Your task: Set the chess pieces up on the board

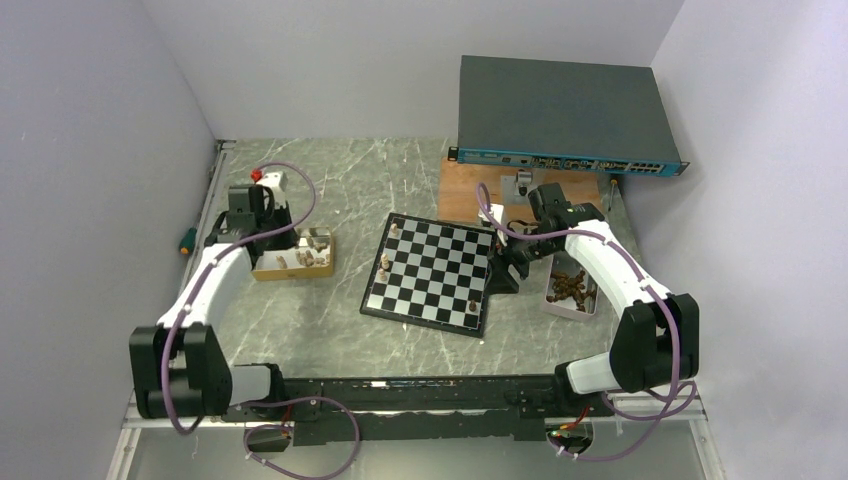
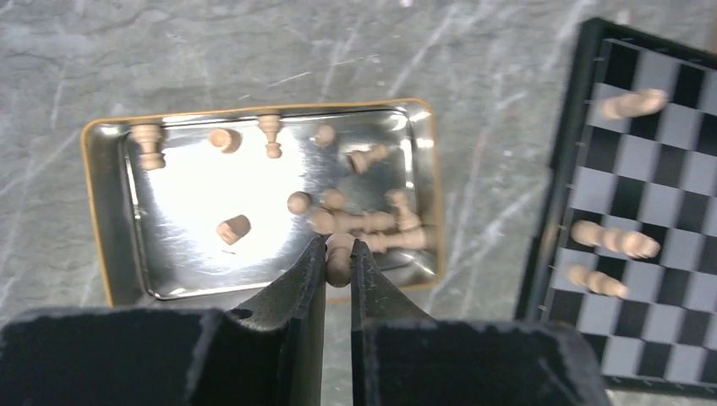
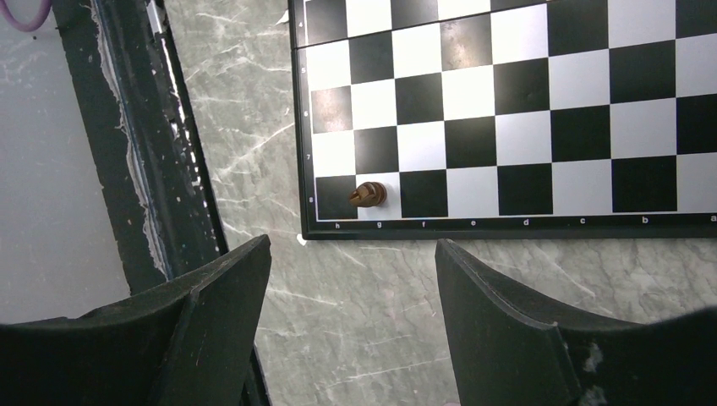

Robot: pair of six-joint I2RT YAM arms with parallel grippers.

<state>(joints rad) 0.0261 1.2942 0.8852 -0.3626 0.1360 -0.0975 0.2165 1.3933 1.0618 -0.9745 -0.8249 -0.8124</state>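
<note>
The board [image 1: 440,275] lies mid-table, with three light pieces [image 1: 386,264] standing along its left edge and one dark piece [image 1: 473,303] near its front right corner. My left gripper [image 1: 275,235] hangs over a tin of light pieces [image 1: 295,265]. In the left wrist view it [image 2: 339,247] is shut on a light tan piece [image 2: 339,262] above the tin's near rim [image 2: 101,211]. My right gripper [image 1: 515,258] is open and empty beside the board's right edge. In the right wrist view it [image 3: 351,245] is over bare table, near the dark piece [image 3: 368,194].
A pale tray of dark pieces [image 1: 570,288] sits right of the board. A brown plank [image 1: 460,195] and a grey network switch [image 1: 560,115] are at the back. A screwdriver [image 1: 186,240] lies at the left wall. Three light pieces [image 2: 613,239] show on the board [image 2: 668,203].
</note>
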